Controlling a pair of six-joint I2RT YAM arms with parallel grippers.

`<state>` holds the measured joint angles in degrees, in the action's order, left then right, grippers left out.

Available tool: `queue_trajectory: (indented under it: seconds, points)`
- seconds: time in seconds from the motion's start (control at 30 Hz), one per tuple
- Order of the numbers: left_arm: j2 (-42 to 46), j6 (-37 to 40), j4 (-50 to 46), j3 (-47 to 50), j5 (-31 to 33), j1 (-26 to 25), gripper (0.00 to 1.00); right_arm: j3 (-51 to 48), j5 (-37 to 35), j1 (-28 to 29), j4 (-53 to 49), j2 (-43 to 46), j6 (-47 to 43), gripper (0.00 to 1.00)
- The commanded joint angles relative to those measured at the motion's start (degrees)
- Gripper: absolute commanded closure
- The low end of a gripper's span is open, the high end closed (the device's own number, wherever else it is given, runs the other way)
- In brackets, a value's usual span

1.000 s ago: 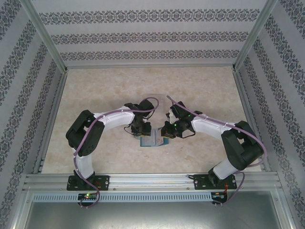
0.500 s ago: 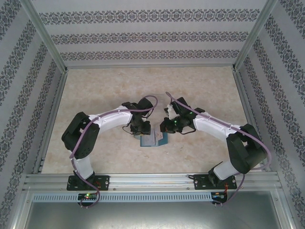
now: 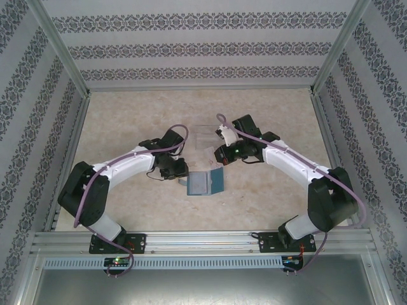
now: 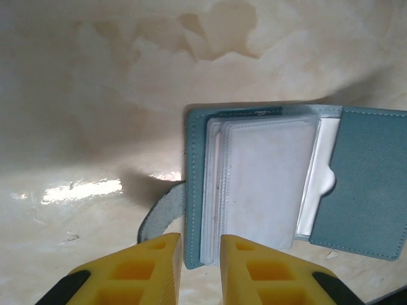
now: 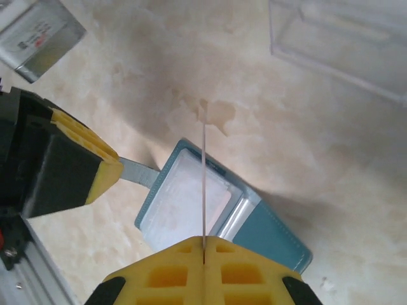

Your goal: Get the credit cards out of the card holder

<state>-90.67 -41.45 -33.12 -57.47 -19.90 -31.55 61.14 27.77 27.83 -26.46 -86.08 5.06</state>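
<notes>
While the right gripper [image 5: 203, 244] clamps 1 credit card [image 5: 204, 165], whether the left gripper [image 4: 200, 244] grips the 1 open card holder [image 4: 372, 184] is unclear.

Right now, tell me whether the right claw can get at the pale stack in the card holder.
Probably not yet: the way to the pale stack looks free, the card holder lying open ahead, but the right claw is shut on a card.

Tiny print on grey card [image 5: 39, 33], unreadable
</notes>
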Motion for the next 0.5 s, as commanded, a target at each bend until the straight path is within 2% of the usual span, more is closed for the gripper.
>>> queue_trajectory:
  seconds: [0.0,0.23,0.47]
  points:
    - [2.3,-2.4,4.2,2.6,-2.4,1.8,0.77,2.9,-2.3,-0.5,-3.4,-1.2,-13.7,0.99]
    - [4.8,-3.1,6.1,5.6,-3.3,3.4,0.78,10.0,-3.8,-0.5,-10.4,-4.8,-31.1,0.99]
    - [5.7,-4.4,8.3,8.0,-4.5,4.3,0.78,20.8,-8.7,-0.3,-20.6,-10.2,-45.9,1.00]
